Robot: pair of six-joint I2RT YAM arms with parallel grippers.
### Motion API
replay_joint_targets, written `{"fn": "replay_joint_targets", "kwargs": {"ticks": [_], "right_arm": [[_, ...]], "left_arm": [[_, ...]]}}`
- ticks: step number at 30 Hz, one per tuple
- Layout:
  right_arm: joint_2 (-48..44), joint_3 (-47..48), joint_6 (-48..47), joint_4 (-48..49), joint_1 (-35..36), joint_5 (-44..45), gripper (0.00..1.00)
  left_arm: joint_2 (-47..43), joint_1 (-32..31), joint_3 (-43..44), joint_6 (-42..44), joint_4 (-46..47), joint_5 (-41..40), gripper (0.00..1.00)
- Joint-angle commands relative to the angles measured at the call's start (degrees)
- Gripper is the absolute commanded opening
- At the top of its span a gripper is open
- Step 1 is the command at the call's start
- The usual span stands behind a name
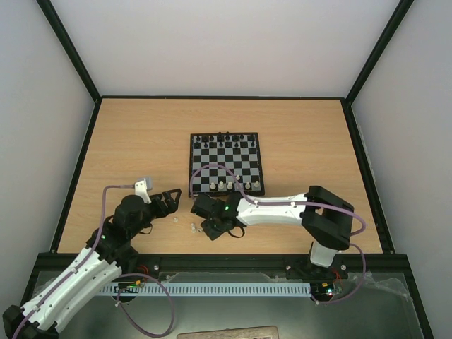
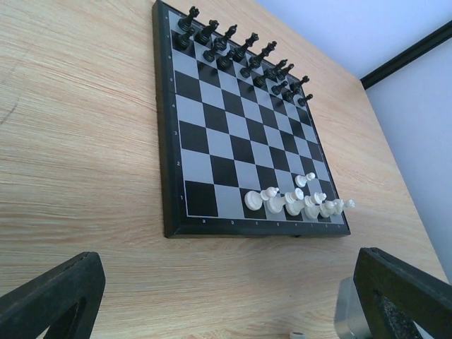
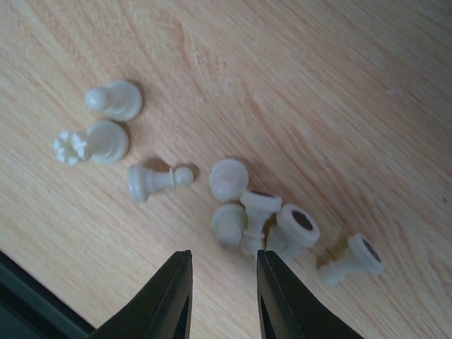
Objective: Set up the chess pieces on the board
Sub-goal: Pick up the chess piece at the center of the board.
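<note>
My right fingers [image 3: 175, 293] stand narrowly apart and empty over loose chess pieces [image 3: 244, 219] lying tumbled on the counter [image 3: 339, 85], near side of the board [image 1: 227, 164]. My left fingers [image 2: 60, 300] gape wide. The pieces look light, hard and slippery, so I'd pinch one across its narrow waist.

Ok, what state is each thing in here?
board: flat on the table, partly set
black pieces: standing in the far two rows
white pieces on board: a few standing, near edge
loose white pieces: off board, several tipped over
left gripper: jaws wide open, empty
right gripper: jaws slightly apart, empty
</note>
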Motion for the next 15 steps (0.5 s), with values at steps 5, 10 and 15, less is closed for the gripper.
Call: {"fn": "replay_joint_targets", "kwargs": {"ticks": [5, 10, 15], "right_arm": [[4.33, 4.33, 0.72, -2.06, 0.44, 1.92, 0.26], [5.65, 4.90, 0.56, -2.09, 0.45, 1.64, 0.20], [6.25, 5.11, 0.52, -2.78, 0.47, 1.37, 0.14]], "left_arm": [[-1.68, -0.08, 1.06, -0.41, -1.99, -0.47, 0.99], [-1.98, -0.06, 0.88, -0.40, -1.97, -0.34, 1.00], [-2.21, -0.11, 0.76, -0.41, -2.08, -0.26, 1.00]]}}
